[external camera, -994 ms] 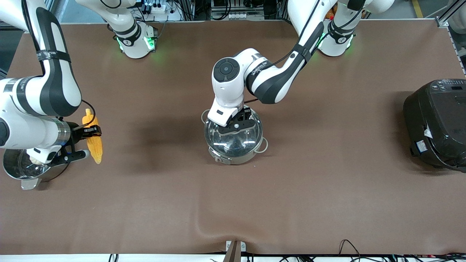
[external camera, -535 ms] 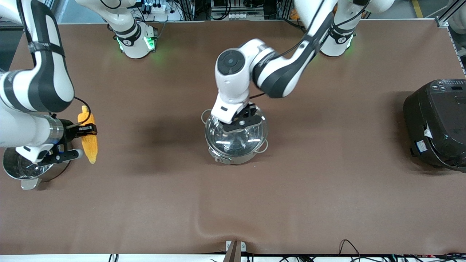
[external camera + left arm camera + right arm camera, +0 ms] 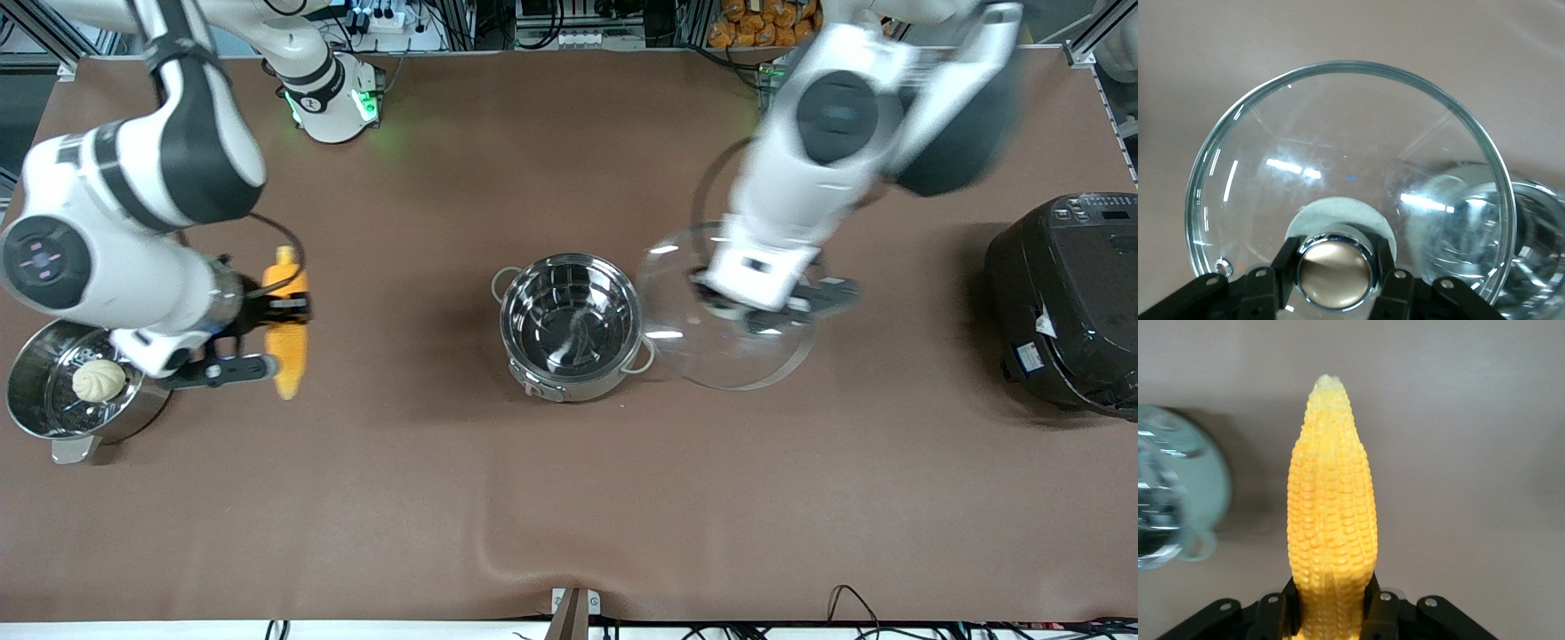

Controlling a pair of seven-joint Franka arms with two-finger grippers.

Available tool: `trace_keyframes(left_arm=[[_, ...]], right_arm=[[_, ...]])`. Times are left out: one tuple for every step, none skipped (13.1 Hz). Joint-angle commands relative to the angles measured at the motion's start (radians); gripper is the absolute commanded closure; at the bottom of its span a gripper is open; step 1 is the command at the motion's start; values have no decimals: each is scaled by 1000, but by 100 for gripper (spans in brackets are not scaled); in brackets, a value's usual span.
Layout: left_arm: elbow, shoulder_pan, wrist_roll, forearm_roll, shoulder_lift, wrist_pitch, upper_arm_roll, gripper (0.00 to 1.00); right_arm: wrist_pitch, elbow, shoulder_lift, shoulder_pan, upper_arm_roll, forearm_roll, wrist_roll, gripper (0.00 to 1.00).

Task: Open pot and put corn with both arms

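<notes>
The shiny steel pot point(image 3: 570, 325) with wire loop handles stands open in the middle of the table; it also shows in the left wrist view point(image 3: 1531, 253) and the right wrist view point(image 3: 1165, 493). My left gripper point(image 3: 772, 307) is shut on the metal knob point(image 3: 1335, 270) of the glass lid point(image 3: 725, 307) and holds it in the air beside the pot, toward the left arm's end. My right gripper point(image 3: 258, 333) is shut on the yellow corn cob point(image 3: 287, 333) and holds it over the table between the steamer pot and the open pot. The cob fills the right wrist view point(image 3: 1331, 520).
A steel steamer pot point(image 3: 36, 418) with a white bun point(image 3: 98, 380) in it stands at the right arm's end. A big black rice cooker point(image 3: 1067, 302) stands at the left arm's end. Both arm bases sit along the table's top edge.
My left gripper has lifted the lid off the pot and swung it toward the left arm's end. My right gripper has carried the corn toward the pot, uncovering the bun.
</notes>
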Motion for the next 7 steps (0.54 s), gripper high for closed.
trace_keyframes(left_arm=[[-170, 103, 132, -18, -91, 41, -11, 100], [-235, 134, 151, -17, -103, 88, -11, 100], [-312, 142, 154, -9, -132, 149, -11, 100], [-372, 162, 157, -3, -152, 197, -9, 100], [-410, 181, 172, 6, -163, 219, -11, 100], [-449, 195, 200, 6, -169, 246, -11, 100], [-499, 223, 217, 6, -184, 287, -12, 100]], right_arm=[[122, 34, 32, 114, -12, 86, 223, 83], [171, 34, 52, 158, -12, 86, 299, 83], [205, 34, 72, 200, -12, 88, 331, 83], [240, 34, 89, 240, -11, 100, 354, 83], [275, 28, 104, 267, -12, 135, 380, 83], [311, 28, 124, 310, -14, 147, 402, 83], [345, 29, 149, 346, -14, 146, 472, 84]])
